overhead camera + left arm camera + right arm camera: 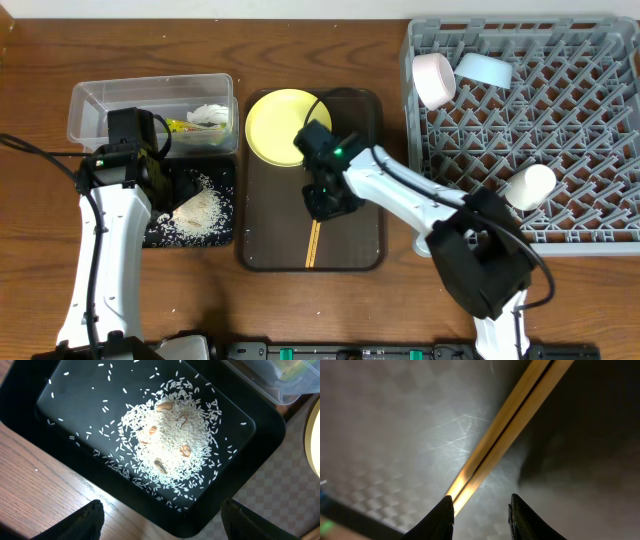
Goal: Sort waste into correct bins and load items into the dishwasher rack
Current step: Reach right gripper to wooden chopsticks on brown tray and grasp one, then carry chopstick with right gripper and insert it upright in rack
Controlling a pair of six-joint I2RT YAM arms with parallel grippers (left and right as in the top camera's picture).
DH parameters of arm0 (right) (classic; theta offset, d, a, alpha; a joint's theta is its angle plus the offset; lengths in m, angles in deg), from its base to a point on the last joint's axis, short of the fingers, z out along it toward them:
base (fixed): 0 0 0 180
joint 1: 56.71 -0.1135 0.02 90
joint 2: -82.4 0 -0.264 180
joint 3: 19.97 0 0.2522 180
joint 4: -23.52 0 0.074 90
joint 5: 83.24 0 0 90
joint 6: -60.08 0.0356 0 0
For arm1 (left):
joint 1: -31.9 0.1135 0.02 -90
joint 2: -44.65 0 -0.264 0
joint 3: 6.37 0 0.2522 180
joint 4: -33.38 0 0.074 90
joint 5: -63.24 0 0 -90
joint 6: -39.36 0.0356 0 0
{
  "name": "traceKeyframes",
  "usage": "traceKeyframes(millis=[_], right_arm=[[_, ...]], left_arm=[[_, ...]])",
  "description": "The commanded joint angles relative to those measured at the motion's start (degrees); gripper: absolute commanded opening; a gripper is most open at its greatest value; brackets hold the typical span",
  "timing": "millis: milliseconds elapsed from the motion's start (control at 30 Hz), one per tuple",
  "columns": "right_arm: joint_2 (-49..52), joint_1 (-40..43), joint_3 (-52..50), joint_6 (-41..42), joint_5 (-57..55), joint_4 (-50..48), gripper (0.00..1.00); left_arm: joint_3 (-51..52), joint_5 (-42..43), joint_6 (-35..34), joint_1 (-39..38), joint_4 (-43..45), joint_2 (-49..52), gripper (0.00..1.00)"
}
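Observation:
The wooden chopsticks (313,245) lie on the dark brown serving tray (360,240), beside the yellow plate (278,124). My right gripper (325,197) is down over their middle. In the right wrist view it (482,517) is open, with the chopsticks (505,430) running on behind its left finger. My left gripper (152,172) hovers open and empty over the black tray (222,232); the left wrist view shows it (160,527) above the tray's near rim (260,445) and the rice pile (170,435). The tissue (208,113) and wrapper (185,127) lie in the clear tub (100,100).
The grey dishwasher rack (560,140) stands at the right, holding a pale pink bowl (435,78), a light blue bowl (485,70) and a pale cup (528,187). The clear tub's corner (280,385) and the plate's edge (315,435) show in the left wrist view.

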Motion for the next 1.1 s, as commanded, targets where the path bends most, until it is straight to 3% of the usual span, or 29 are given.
traceKeyframes(millis=[0, 400, 667, 1067], right_arm=[[2.0, -1.1, -0.3, 3.2, -2.7, -0.1, 0.34], [4.1, -1.9, -0.3, 6.9, -7.9, 2.8, 0.34], [4.1, -0.7, -0.3, 7.5, -9.4, 4.2, 0.01], [-1.2, 6.9, 0.1, 3.6, -8.5, 4.9, 0.01]], left_arm=[[-0.4, -0.5, -0.1, 0.2, -0.2, -0.1, 0.77], [-0.4, -0.5, -0.1, 0.2, -0.2, -0.1, 0.77], [-0.4, -0.5, -0.1, 0.2, -0.2, -0.1, 0.78], [-0.4, -0.5, -0.1, 0.2, -0.2, -0.1, 0.77]])
